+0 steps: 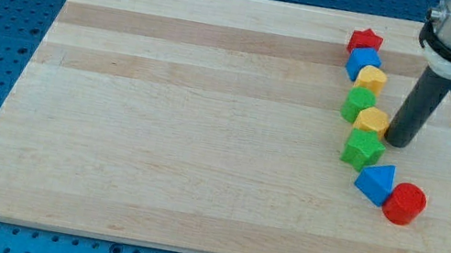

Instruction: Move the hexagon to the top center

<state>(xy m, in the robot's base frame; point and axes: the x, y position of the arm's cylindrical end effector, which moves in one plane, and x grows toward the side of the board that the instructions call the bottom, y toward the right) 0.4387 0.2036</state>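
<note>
wooden board [207, 123] on a blue perforated table [0, 31], with a column of blocks near the view's right edge: the yellow hexagon [372, 122], between a green block [359, 104] and a green star [362, 149], touches my tip [398, 141], a bare rod grasping nothing, at its right.

red blocks: 2 [364, 41] [404, 204] | blue blocks: 2 [363, 62] [376, 183] | yellow blocks: 2 [371, 79] [373, 121] | green blocks: 2 [360, 104] [363, 149]
</note>
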